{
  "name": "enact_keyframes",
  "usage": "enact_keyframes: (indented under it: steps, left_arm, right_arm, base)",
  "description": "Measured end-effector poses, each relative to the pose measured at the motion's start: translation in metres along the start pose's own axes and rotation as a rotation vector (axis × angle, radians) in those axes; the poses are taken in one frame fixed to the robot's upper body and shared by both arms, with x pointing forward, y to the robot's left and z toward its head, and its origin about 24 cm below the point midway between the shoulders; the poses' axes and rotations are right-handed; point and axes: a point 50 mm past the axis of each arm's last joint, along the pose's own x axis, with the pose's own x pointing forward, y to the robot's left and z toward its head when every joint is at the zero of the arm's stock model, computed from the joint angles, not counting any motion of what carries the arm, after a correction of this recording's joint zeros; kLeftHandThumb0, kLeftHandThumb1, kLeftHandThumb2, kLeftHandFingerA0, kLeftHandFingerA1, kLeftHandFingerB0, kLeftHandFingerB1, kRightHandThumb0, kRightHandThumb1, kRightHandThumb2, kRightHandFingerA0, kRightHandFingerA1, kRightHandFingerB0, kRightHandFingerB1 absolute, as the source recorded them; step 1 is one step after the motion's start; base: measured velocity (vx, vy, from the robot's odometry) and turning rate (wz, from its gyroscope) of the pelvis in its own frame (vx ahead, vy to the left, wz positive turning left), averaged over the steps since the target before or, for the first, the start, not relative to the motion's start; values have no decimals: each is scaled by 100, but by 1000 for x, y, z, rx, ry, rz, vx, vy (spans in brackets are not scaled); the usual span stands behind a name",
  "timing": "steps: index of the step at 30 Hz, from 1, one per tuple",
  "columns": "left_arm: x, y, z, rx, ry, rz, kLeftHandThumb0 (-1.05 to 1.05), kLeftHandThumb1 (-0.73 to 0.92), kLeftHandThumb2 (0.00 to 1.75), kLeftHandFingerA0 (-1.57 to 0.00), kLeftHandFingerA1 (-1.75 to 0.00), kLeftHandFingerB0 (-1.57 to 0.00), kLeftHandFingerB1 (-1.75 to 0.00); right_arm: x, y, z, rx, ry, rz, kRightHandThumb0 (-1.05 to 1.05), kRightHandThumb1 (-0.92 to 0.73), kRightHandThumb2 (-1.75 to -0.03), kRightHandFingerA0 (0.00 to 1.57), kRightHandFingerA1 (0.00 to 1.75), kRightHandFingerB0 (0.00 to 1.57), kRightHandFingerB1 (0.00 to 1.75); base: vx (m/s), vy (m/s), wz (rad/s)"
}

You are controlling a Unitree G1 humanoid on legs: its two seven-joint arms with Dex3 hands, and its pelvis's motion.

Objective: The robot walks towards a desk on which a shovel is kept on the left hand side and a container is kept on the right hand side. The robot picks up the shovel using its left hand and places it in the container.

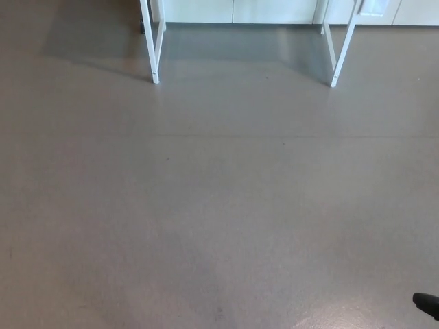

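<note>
Floor point(219, 205) fills view; white desk legs point(155, 48) far. Right hand point(426, 303) tip near right corner, finger state unreadable. Shovel, container unseen.

Grey floor point(219, 205) fills nearly the whole frame. At the top edge stand the white legs of the bench point(156, 48) — one pair upper left, one upper right — before pale cabinet fronts point(233, 10). A small black shape point(426, 303) pokes in at lower right.

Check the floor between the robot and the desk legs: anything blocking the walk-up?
Nothing visible. The grey floor is bare up to the two white desk legs at the top. The desktop, shovel and container are out of frame. Only a black tip of the right hand shows, bottom right.
</note>
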Motion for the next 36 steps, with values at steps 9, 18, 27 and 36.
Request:
enact_keyframes:
  steps: [9, 18, 27, 36]
  left_arm:
    - [-5, -8, -19, -36, 23, -24, -34, 60, 66, -25, -34, -22, -33]
    - [-19, -10, -47, -16, 87, -8, -37, 57, 66, -28, -35, -26, -35]
    - [-25, 4, -49, 49, 85, 38, -36, 57, 65, -28, -35, -26, -35]
    - [-27, 5, -53, 67, 80, 41, -29, 59, 58, -32, -32, -27, -30]
  right_arm:
    - [-6, -3, -15, -14, 61, 5, -15, -48, -53, 55, 66, 39, 54]
    - [-21, -8, -31, -41, 128, -6, -19, -48, -54, 50, 61, 36, 50]
    - [-28, 1, -34, -78, 143, 28, -20, -48, -54, 50, 63, 35, 51]
    - [-29, 3, -34, -92, 151, 29, -17, -49, -53, 54, 65, 37, 53]
  base:
    - [19, -5, 1]
    - [-16, 48, 7]
    - [102, 286, -21]
    - [142, -11, 8]
